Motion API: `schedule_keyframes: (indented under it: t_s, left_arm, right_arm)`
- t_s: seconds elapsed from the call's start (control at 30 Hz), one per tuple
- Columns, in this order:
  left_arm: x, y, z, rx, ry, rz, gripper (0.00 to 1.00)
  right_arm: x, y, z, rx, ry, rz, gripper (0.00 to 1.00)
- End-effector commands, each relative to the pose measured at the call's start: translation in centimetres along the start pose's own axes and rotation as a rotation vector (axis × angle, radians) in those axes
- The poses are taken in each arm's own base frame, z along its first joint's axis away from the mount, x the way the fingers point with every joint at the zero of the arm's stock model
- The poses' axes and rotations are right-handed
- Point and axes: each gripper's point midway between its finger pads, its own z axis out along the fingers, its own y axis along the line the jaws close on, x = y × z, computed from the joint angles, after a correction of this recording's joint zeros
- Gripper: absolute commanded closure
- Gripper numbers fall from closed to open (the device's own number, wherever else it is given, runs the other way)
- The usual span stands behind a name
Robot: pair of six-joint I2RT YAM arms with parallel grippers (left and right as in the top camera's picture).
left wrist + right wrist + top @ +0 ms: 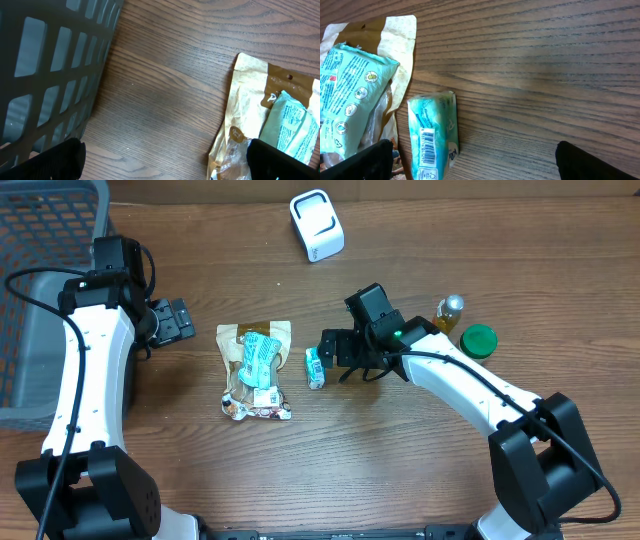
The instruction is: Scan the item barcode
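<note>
**Inspector A:** Where does the item lie?

**Inspector B:** The small teal packet [315, 367] lies flat on the wooden table [400, 470], just beside the tan pouch [252, 395], on the right arm's side of it. Its barcode [425, 145] faces up, as the right wrist view shows.

**Inspector A:** Right gripper?

**Inspector B:** The right gripper [333, 348] is just beside the packet, fingers spread wide with nothing between them. Contact cannot be confirmed.

**Inspector A:** Left gripper?

**Inspector B:** The left gripper [183, 320] is also spread wide and holds nothing. It sits between the grey basket [40, 280] and the pouch.

**Inspector A:** Other items?

**Inspector B:** A larger teal packet [258, 360] lies on the pouch. The white scanner [317, 225] stands at the far side, well apart from the item. A bottle [449, 313] and a green lid [478, 341] stand beside the right arm.
</note>
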Motion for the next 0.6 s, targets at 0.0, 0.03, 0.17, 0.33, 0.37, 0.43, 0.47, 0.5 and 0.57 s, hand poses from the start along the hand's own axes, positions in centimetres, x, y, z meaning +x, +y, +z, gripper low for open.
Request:
schedule_keyframes:
  t_s: [0.0,0.03,0.17,0.33,0.37,0.43,0.47,0.5,0.57]
  left_arm:
    - [-0.73,0.21,-1.03,-0.004,-0.037,0.006,0.01]
    - [-0.73,0.21,-1.03,-0.004,-0.037,0.006,0.00]
    - [-0.73,0.21,-1.03,-0.004,-0.037,0.006,0.00]
    - [-0.73,0.21,-1.03,-0.004,-0.037,0.006,0.00]
    - [-0.73,0.21,-1.03,-0.004,-0.037,0.006,0.00]
    - [-0.73,0.21,-1.03,-0.004,-0.037,0.006,0.00]
    - [-0.73,0.21,-1.03,-0.004,-0.037,0.006,0.00]
    - [-0.73,0.21,-1.03,-0.004,-0.037,0.006,0.01]
    - [-0.73,0.21,-1.03,-0.004,-0.037,0.006,0.00]
  right_arm:
    - [-0.81,0.27,-0.57,-0.002,-0.030,-0.006,0.00]
    - [-0.82,0.26,-0.57,-0.002,-0.030,-0.006,0.00]
    - [-0.81,0.27,-0.57,-0.002,-0.030,-0.006,0.00]
    - [-0.82,0.26,-0.57,-0.002,-0.030,-0.006,0.00]
    - [-0.82,0.26,-0.57,-0.002,-0.030,-0.006,0.00]
    - [-1.01,0.38,-0.57,-0.007,-0.038,-0.007,0.00]
    - [-1.21,0.51,-0.58,-0.012,-0.046,-0.008,0.00]
    - [-1.41,0.63,-0.60,-0.016,-0.055,-0.009,0.00]
    - [-1.74,0.82,-0.62,-0.024,-0.068,-0.011,0.00]
